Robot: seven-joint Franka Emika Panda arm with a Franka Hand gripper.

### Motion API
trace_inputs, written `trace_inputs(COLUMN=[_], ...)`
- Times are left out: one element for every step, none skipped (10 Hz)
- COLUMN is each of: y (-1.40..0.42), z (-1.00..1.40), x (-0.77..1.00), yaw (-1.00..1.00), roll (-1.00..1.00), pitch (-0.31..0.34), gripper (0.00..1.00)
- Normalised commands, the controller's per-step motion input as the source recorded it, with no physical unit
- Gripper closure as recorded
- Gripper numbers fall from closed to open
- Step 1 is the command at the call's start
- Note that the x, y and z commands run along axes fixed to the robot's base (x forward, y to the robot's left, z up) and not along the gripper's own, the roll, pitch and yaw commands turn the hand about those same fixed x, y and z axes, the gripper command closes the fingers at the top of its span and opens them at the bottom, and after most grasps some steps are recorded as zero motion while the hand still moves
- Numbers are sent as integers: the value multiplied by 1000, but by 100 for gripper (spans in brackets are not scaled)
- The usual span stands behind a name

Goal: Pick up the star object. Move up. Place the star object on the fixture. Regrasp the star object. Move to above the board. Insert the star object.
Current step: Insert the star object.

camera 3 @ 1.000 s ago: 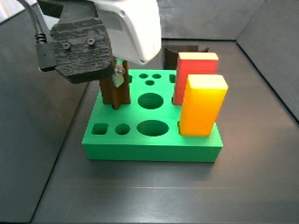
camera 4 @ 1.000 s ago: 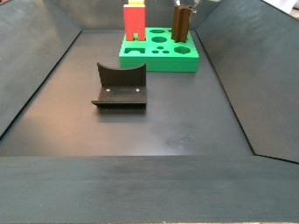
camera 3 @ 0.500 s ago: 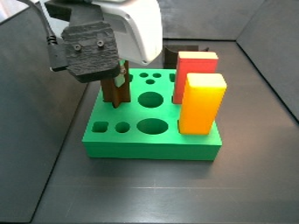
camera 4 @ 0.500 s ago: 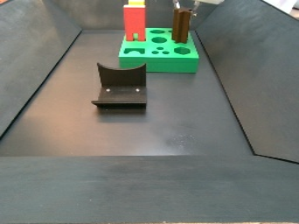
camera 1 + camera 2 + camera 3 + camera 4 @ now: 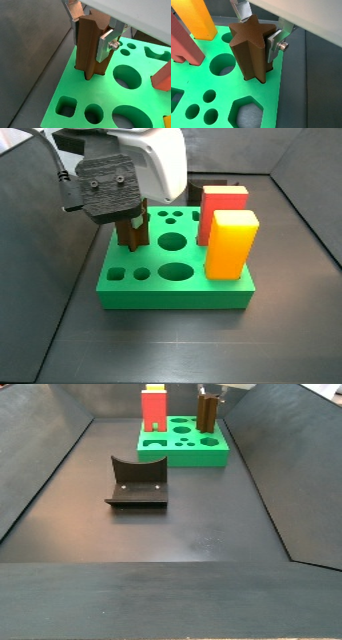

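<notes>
The star object [image 5: 89,52] [image 5: 248,50] is a dark-brown peg with a star-shaped end, and it stands upright. My gripper [image 5: 90,37] [image 5: 258,30] is shut on its upper part, with a silver finger [image 5: 105,44] [image 5: 273,42] flat against each side. The peg's lower end meets the green board [image 5: 73,95] [image 5: 271,100] at a hole midway along one side. How deep it sits I cannot tell. In both side views the gripper [image 5: 123,220] [image 5: 210,392] hangs over the board [image 5: 174,300] [image 5: 201,456] with the peg [image 5: 132,234] [image 5: 209,412] under it. The fixture [image 5: 136,482] stands apart on the floor.
A red block [image 5: 225,200] [image 5: 155,406] and a yellow-orange block [image 5: 233,246] [image 5: 198,17] stand upright in the board, on the side away from the peg. Round, square and hexagon holes lie open beside the peg. Dark walls enclose the floor.
The gripper with the star object has shifted slightly sideways over the middle of the board's side edge and stayed shut on it. Blocks and board have shifted slightly toward the fixture, which has not moved.
</notes>
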Motion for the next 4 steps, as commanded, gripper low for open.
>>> trace_inputs(y=[-46, -94, 0, 0], z=[-811, -886, -246, 0], x=[117, 94, 49, 0], yaw=[197, 129, 0, 0], roll=[229, 226, 41, 0], pitch=[-81, -33, 0, 0], gripper=[100, 100, 100, 100])
